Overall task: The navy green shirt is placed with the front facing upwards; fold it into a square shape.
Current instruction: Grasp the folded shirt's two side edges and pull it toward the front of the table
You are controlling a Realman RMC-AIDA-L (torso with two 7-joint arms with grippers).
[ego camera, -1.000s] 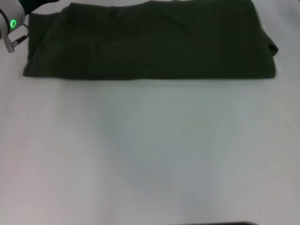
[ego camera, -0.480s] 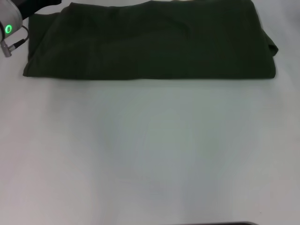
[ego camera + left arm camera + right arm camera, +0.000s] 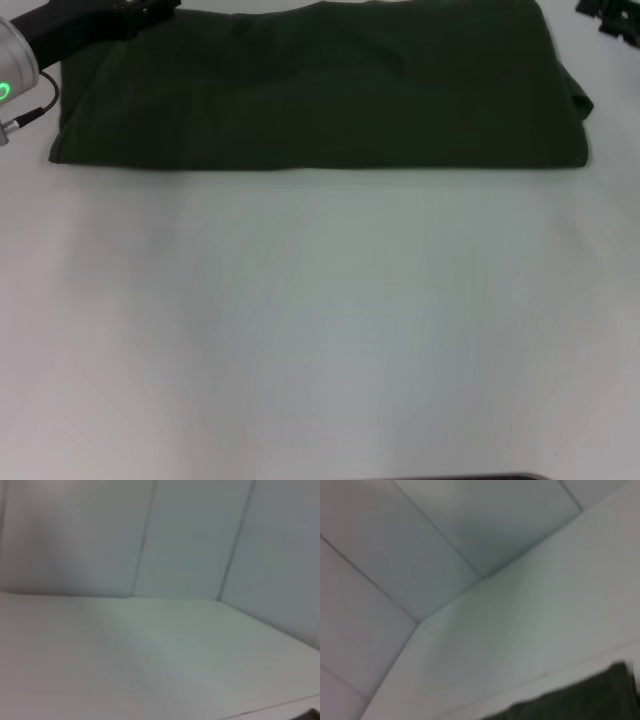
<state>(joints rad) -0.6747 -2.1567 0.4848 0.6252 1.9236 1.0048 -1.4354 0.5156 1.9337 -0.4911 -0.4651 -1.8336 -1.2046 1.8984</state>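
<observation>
So the navy green shirt (image 3: pixel 320 85) is sitting at the far side of the white bench (image 3: pixel 320 330), already folded into a long flat band running side to side, with a small lump of fabric poking out at its right end. What just changed: half a second ago the left arm was only a bit of wrist with a green light at the far-left edge, and now the left end effector (image 3: pixel 148 8) has swung in over the shirt's far left corner. At the same time the right end effector (image 3: pixel 608 18) has popped into the top right corner, just off the shirt's right end, where there was nothing before. The shirt itself hasn't budged. My read is both arms are lining up on the two ends of the band for the next fold, probably bringing one end across to turn the strip into a square, but that's a guess. Can't tell whether either end effector is spread or pinched together, too little of them shows. The right wrist view only catches a dark edge of cloth. As for writing: nothing readable, no print or label showing, just plain dark green fabric facing up.
</observation>
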